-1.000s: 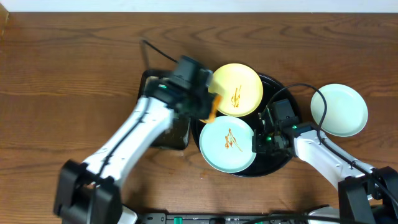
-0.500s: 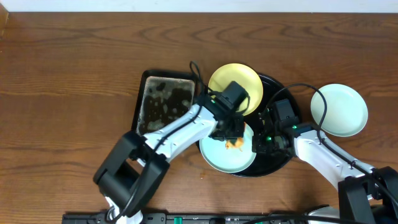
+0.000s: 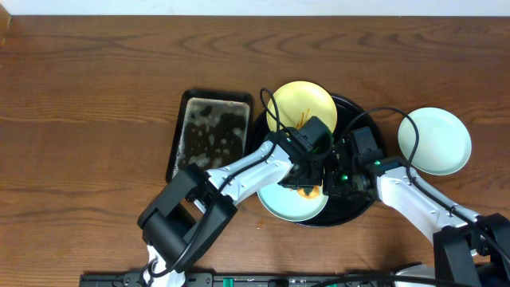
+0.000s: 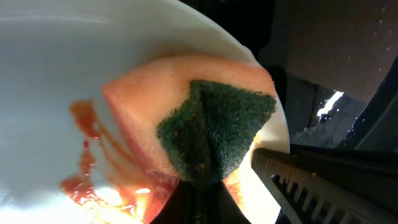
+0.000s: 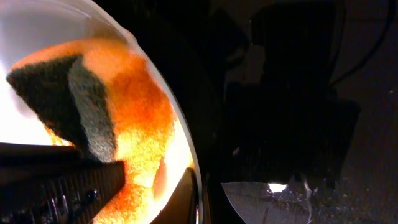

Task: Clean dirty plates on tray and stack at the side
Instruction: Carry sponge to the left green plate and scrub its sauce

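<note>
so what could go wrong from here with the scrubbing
The sponge in the left tool sits right at the rim of the blue plate, close beside the right tool that seems to pinch that rim, so the two may bump. The sauce is smeared, not gone, and could get pushed over the rim onto the tray. A hard push might also tip the plate out of that grip.

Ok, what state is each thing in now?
sponge: gripped, pressed on front mint plate.
front mint plate: on tray, sauce smeared.
yellow plate: on tray, squiggle intact.
side mint plate: off tray, clean.
left pincer: shut on sponge.
right pincer: shut on front mint plate's rim.
</note>
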Controlling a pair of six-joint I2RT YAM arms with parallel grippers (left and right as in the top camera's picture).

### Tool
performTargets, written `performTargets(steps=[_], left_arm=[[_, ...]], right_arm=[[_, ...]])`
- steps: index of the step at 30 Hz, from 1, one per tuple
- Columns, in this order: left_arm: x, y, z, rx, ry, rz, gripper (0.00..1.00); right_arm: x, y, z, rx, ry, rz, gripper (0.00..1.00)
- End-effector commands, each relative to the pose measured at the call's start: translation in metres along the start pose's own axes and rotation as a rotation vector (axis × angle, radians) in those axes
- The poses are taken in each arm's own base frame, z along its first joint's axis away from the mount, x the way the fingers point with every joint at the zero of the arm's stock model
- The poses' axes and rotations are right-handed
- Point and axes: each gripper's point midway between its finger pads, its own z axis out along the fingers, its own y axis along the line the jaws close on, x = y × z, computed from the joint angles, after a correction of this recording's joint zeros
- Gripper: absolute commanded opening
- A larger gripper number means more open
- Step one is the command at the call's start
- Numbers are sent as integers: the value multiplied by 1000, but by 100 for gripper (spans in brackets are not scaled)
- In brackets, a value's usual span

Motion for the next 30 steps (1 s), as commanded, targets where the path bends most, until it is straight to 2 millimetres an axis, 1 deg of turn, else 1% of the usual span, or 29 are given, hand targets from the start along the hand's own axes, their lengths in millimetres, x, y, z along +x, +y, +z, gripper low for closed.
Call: performTargets(steps=[1, 4, 7, 11, 14, 20, 24, 30], left_arm=[[19, 11, 18, -50, 77, -20, 7], [30, 8, 17, -30, 133, -34, 7], [37, 14, 15, -54, 159, -47, 7], [39, 20, 15, -81, 165, -53, 7], [29, 31, 14, -136, 112, -53, 8], [-3, 65, 6, -247, -5, -96, 8], [-20, 85, -2, -263, -34, -152, 8], [-40, 107, -11, -256, -64, -231, 8]], right_arm=[[0, -13, 2, 71, -12, 4, 1], [0, -14, 2, 78, -15, 4, 1], [0, -14, 2, 78, -15, 4, 1], [-1, -14, 2, 78, -15, 4, 1], [0, -14, 2, 78, -15, 4, 1], [2, -15, 2, 82, -7, 6, 1], [2, -15, 2, 83, -4, 7, 1], [2, -15, 2, 83, -4, 7, 1]])
